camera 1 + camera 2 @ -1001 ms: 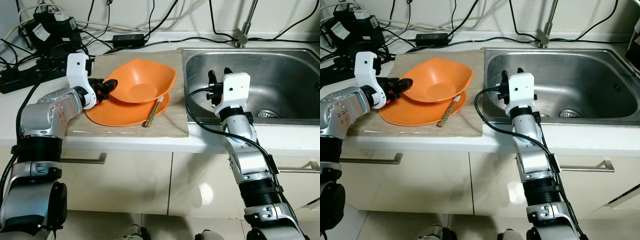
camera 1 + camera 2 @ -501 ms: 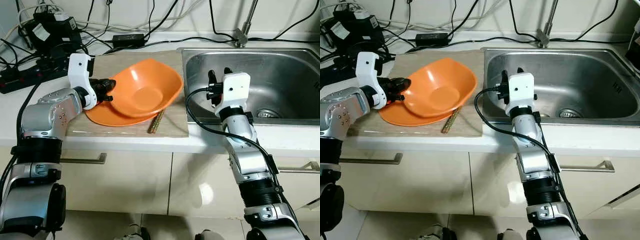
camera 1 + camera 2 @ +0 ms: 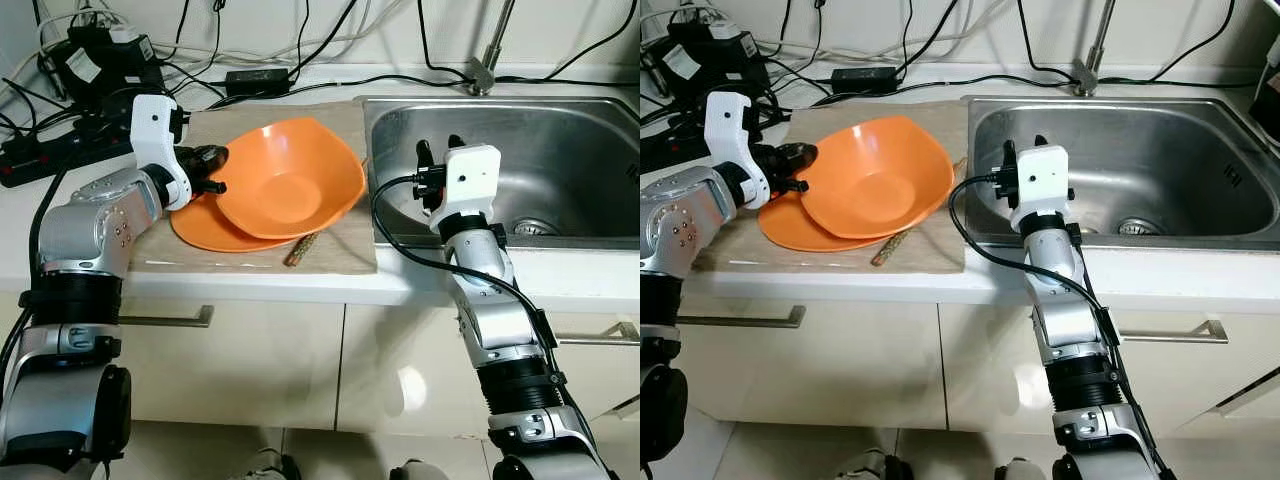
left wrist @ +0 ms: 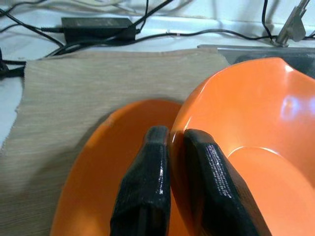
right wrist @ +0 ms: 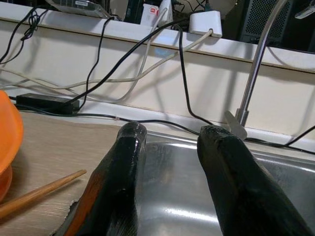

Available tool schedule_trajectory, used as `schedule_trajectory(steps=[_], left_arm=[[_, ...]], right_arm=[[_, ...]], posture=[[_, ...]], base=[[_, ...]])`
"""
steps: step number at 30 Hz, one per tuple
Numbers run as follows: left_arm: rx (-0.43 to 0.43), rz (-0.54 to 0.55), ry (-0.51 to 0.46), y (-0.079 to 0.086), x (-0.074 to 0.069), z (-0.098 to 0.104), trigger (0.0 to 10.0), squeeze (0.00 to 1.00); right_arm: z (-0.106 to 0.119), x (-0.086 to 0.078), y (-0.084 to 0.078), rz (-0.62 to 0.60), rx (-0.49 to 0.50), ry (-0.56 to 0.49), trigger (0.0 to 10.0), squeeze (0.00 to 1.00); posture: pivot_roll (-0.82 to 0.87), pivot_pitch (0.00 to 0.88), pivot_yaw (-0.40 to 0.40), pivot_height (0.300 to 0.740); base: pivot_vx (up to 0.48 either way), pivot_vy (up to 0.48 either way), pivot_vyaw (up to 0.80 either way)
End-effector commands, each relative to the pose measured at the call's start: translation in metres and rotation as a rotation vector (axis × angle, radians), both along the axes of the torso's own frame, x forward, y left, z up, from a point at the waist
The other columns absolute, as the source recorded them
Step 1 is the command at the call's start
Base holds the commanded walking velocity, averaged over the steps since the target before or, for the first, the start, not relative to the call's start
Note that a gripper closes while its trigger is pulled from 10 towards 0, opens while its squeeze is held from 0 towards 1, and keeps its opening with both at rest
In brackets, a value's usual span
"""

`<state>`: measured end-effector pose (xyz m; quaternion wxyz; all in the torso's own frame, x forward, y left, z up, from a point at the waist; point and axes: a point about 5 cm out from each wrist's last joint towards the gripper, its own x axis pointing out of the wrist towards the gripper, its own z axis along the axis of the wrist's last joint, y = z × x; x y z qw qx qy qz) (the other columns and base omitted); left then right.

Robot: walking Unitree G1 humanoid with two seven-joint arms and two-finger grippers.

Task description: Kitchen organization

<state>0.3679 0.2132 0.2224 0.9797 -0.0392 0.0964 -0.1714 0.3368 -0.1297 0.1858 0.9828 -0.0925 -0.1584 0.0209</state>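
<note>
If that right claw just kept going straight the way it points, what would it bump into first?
Probably the wall behind the sink near the tap; the right gripper has open jaws, and depth is hard to judge.

The orange bowl (image 3: 292, 180) covers most of the orange plate (image 3: 200, 225) under it, and it hides the top part of the chopsticks (image 3: 300, 250) too. The right side of the sink (image 3: 560, 160) is cut off by the picture's edge. The tap (image 3: 1095, 45) goes up out of the picture. The black boxes (image 3: 95, 60) in the far corner are too tangled in wires to tell apart.
</note>
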Motion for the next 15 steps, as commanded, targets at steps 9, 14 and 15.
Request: schedule_trajectory(steps=[9,14,15], left_arm=[[0.024,0.060,-0.032,0.007,0.005,0.011,0.0,0.00],[0.024,0.085,-0.069,0.009,0.007,0.021,0.0,0.00],[0.023,0.092,-0.075,0.010,0.008,0.022,0.0,0.00]], right_arm=[[0.001,-0.001,0.000,-0.006,0.013,-0.001,10.0,0.00],[0.000,-0.001,0.000,-0.006,0.016,0.001,10.0,0.00],[0.000,-0.001,0.000,-0.006,0.017,0.001,10.0,0.00]], posture=[[-0.10,0.000,0.070,0.707],[-0.09,0.000,0.071,0.707],[-0.09,0.000,0.071,0.707]], base=[[0.000,0.000,0.00],[0.000,0.000,0.00],[0.000,0.000,0.00]])
